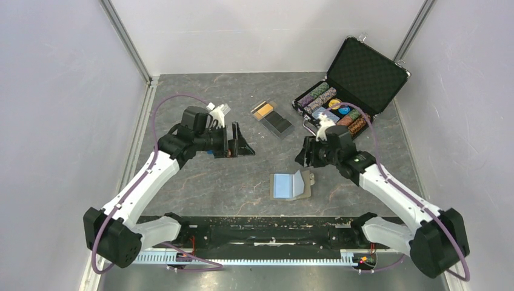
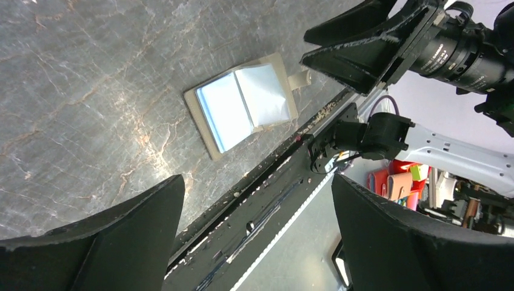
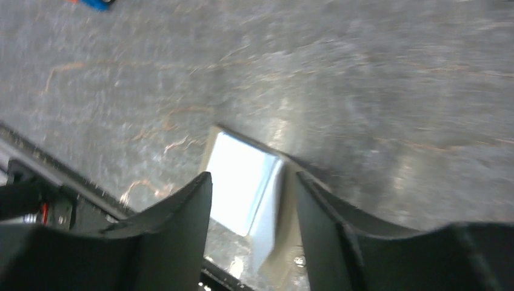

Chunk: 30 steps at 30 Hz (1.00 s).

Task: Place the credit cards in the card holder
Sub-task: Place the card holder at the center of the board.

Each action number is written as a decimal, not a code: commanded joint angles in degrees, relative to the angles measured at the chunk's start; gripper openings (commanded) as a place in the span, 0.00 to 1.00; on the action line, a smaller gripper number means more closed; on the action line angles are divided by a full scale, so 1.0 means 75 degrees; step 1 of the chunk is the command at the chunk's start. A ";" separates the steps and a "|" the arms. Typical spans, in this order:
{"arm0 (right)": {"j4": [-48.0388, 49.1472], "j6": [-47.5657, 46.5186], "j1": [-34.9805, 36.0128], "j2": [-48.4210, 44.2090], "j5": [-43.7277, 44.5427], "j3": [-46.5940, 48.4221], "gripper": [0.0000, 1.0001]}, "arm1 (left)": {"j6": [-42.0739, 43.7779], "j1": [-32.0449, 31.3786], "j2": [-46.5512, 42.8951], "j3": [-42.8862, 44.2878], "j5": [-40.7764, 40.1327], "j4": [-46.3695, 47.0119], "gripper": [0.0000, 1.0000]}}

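Observation:
The card holder (image 1: 291,184) lies open on the dark table, pale blue inside, with one flap standing up at its right. It also shows in the left wrist view (image 2: 241,104) and the right wrist view (image 3: 239,163). An orange-tan credit card (image 1: 263,110) and a black credit card (image 1: 280,123) rest in a clear tray farther back. My right gripper (image 1: 305,156) (image 3: 253,177) hovers open just above the holder's far right side, with nothing between its fingers. My left gripper (image 1: 241,140) (image 2: 257,200) is wide open and empty, left of the holder, pointing towards it.
An open black case (image 1: 365,71) with poker chips and a blue deck stands at the back right, behind the right arm. The clear tray (image 1: 290,131) sits at the back centre. The metal base rail (image 1: 260,233) runs along the near edge.

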 commanded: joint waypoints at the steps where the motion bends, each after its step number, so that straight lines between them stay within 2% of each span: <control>1: 0.0032 -0.0539 0.0803 0.0678 -0.0862 0.0510 0.47 | -0.0293 -0.0030 0.0241 -0.0224 0.0673 0.0259 0.94; 3: 0.0115 -0.0483 0.1103 0.0949 -0.0966 0.0448 0.33 | -0.0335 -0.0114 0.0401 -0.0353 0.0892 0.0370 0.89; 5: 0.0190 -0.0394 0.1167 0.1107 -0.0939 0.0220 0.24 | -0.0302 -0.0280 0.0640 -0.0415 0.0989 0.0380 0.83; 10: -0.0001 -0.0386 0.1173 0.1257 -0.0426 -0.0322 0.10 | -0.0024 -0.0979 0.1356 -0.0375 0.0944 0.0462 0.69; 16: -0.0077 -0.0407 0.1171 0.1384 0.0155 -0.0764 0.07 | 0.0664 -0.2055 0.2832 0.0130 0.0684 0.0325 0.64; 19: -0.0040 -0.0478 0.1163 0.1481 0.0346 -0.0915 0.08 | 0.1056 -0.2447 0.3635 0.0475 0.0686 0.0309 0.57; 30: 0.0572 -0.0245 0.1159 0.1509 0.0175 -0.1573 0.07 | 0.1708 -0.2632 0.5577 0.1500 0.0278 0.0101 0.31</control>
